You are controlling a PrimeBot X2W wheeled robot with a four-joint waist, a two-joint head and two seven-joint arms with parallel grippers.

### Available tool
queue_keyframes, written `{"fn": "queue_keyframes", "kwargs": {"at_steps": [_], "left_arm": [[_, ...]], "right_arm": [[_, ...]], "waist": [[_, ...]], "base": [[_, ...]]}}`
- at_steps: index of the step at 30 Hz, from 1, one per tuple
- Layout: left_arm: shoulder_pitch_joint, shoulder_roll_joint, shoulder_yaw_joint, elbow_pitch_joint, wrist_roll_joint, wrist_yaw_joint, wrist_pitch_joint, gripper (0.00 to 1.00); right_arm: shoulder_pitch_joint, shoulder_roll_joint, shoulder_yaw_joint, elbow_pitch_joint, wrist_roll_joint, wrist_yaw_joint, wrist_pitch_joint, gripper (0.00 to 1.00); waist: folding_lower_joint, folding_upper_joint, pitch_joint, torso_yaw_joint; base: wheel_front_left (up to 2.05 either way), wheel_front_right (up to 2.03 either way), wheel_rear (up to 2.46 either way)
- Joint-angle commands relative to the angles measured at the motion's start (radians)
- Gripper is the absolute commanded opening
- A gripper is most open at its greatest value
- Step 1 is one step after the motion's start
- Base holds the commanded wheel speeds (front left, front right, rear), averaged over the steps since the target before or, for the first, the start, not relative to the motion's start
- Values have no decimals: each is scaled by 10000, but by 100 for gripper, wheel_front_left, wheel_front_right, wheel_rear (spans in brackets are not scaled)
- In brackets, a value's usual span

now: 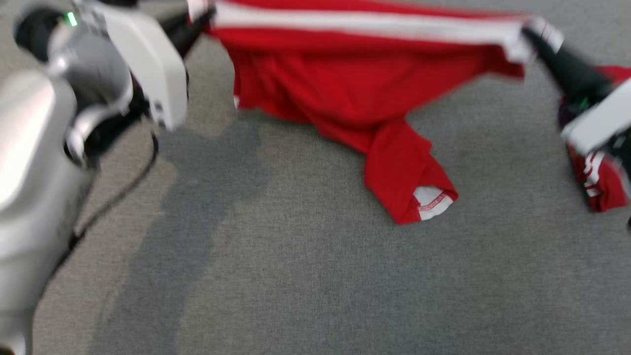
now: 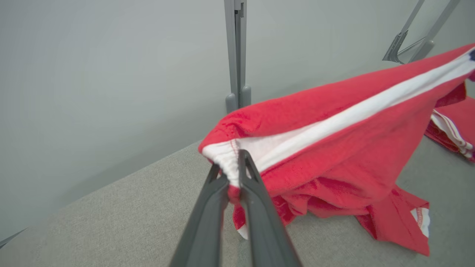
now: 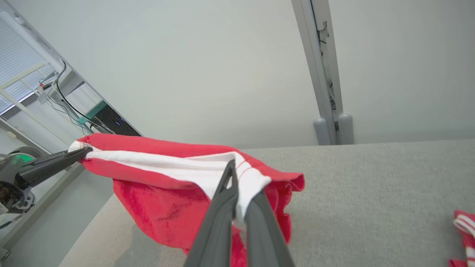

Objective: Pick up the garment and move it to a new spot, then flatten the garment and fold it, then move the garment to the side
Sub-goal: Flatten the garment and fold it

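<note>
the red knit garment with a white band (image 1: 355, 84) hangs at 12 o'clock in the head view. its banded edge is stretched taut, so the long axis runs from 9 to 3 o'clock. the lower body sags onto the grey fabric-covered worktop (image 1: 305, 276), and one white-cuffed sleeve (image 1: 409, 182) trails flat toward 5 o'clock.

the left end effector (image 1: 199, 19) is clamped on the 9 o'clock corner of the band, fingers pinched on the gathered white edge. the right end effector (image 1: 532, 32) is clamped on the 3 o'clock corner.

neither arm is nearer, as each holds one end. the coming move likely needs both arms travelling together to keep the edge level.

a second red piece with white stripes (image 1: 599, 182) lies on the worktop at 3 o'clock, beneath the right arm and apart from the held garment.
</note>
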Motion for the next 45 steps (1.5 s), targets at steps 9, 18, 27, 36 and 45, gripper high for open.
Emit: {"fn": "queue_keyframes", "kwargs": {"at_steps": [9, 18, 27, 36, 45], "left_arm": [[-4731, -448, -635, 2597, -90, -73, -1031, 0], [-6984, -770, -1522, 4773, -587, -72, -2356, 0], [-5984, -666, -2818, 5261, -1985, -73, -3122, 0], [-2824, 567, -4716, 4161, -3692, -74, -3081, 0], [285, 1943, -5577, 1869, -5624, -73, -1835, 0]], "right_arm": [[-5098, -337, 349, 1978, 266, 8, -714, 0], [-8089, -683, 1612, 3392, 377, 7, -2181, 0], [-7056, -1464, 3302, 3412, 1460, 7, -2482, 0], [-3617, -2636, 4960, 2354, 2696, 7, -2115, 0], [-297, -3714, 5450, 1218, 3867, 5, -1433, 0]], "waist": [[0, 0, 1899, -223], [0, 0, 2112, -386], [0, 0, 2061, -278], [0, 0, 795, -291], [0, 0, -1018, -192]], "base": [[0, 0, 0], [0, 0, 0], [0, 0, 0], [0, 0, 0], [0, 0, 0]]}}
